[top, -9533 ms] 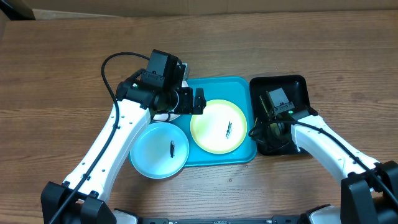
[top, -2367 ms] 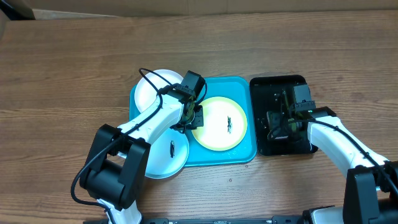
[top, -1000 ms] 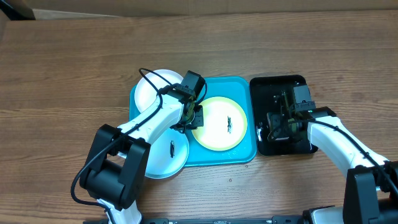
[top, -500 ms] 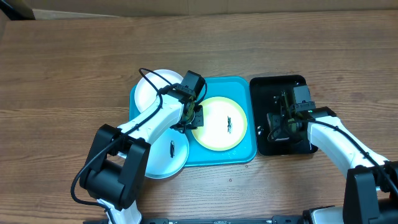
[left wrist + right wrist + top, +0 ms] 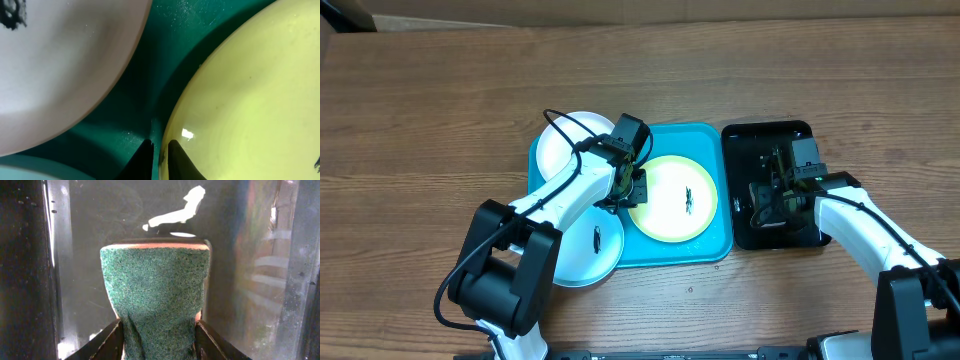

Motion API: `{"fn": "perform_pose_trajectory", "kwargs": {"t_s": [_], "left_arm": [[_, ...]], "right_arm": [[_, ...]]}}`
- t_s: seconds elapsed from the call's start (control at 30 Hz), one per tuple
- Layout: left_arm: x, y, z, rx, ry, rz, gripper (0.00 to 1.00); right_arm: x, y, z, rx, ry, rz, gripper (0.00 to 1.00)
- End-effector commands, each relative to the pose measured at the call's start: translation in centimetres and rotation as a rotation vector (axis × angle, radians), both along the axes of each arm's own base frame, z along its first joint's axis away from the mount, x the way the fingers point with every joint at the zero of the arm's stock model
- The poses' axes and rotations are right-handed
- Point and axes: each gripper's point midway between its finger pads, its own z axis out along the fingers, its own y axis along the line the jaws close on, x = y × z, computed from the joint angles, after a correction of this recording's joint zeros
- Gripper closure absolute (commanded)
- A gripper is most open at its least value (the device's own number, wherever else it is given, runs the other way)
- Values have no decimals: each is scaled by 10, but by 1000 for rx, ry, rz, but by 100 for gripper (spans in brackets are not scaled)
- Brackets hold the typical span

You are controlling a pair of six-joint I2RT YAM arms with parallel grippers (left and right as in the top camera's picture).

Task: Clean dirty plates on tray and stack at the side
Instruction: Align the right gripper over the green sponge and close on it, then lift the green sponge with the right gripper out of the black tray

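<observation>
Progress: early, by my reading. None of the three plates is stacked at the side, each shows a dark smear, and no wiping contact is visible, so all the cleaning and stacking are left.
Pale blue round plastic plate (image 5: 575,252): lower left of centre in the overhead view. It is smooth and shallow and overhangs the lower-left corner of the large turquoise rectangular plastic tray (image 5: 675,140). A small smear sits towards its right side.
Left gripper (image 5: 159,152): jaws nearly together, nipping the left rim of the yellow-green round plastic plate (image 5: 665,210).
Yellow-green plate: lies in the tray's right half, glossy with a bright highlight, smear at its centre.
Right gripper (image 5: 157,340): clamped on a green scouring sponge (image 5: 155,275) with a coarse fibrous face and a pale orange edge, over the glossy black tray (image 5: 800,135) just right of the turquoise one.
White round plastic plate (image 5: 555,150): duller finish, at the tray's upper-left corner, rim poking past the tray's upper edge.
Wooden table (image 5: 440,100): brown, streaked grain.
</observation>
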Motion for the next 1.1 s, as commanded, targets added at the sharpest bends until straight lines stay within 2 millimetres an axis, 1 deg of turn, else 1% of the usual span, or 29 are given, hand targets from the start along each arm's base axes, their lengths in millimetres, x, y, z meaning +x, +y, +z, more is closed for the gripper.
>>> {"fn": "perform_pose_trajectory", "kwargs": {"t_s": [0.0, 0.1, 0.13, 0.17, 0.27, 0.3, 0.37, 0.53, 0.63, 0.73, 0.93, 1.07], "left_arm": [[1, 6, -5, 19, 3, -7, 86], [2, 6, -5, 20, 3, -7, 85], [2, 6, -5, 19, 2, -7, 86], [2, 6, -5, 19, 2, -7, 85], [2, 6, -5, 19, 2, -7, 86], [2, 6, -5, 19, 2, -7, 86], [2, 6, -5, 19, 2, -7, 86], [2, 6, -5, 18, 0, -7, 86], [2, 6, -5, 19, 0, -7, 86], [2, 6, -5, 18, 1, -7, 87], [2, 6, -5, 18, 0, -7, 87], [2, 6, -5, 18, 1, -7, 92]], "right_arm": [[-1, -2, 0, -4, -1, -3, 53], [-2, -2, 0, -5, 2, -3, 54], [-2, -2, 0, -5, 3, -3, 57], [-2, -2, 0, -5, 3, -3, 63], [1, -1, 1, -3, -9, -3, 93], [3, -1, 1, -1, -18, -3, 96], [9, 0, 5, 2, -38, -3, 96], [26, 3, 26, 8, -76, -3, 96], [31, 4, 40, 7, -71, -4, 96], [30, 5, 49, 13, -55, -2, 96], [27, 10, 49, 38, -40, 6, 96], [28, 10, 49, 39, -41, 7, 96]]}}
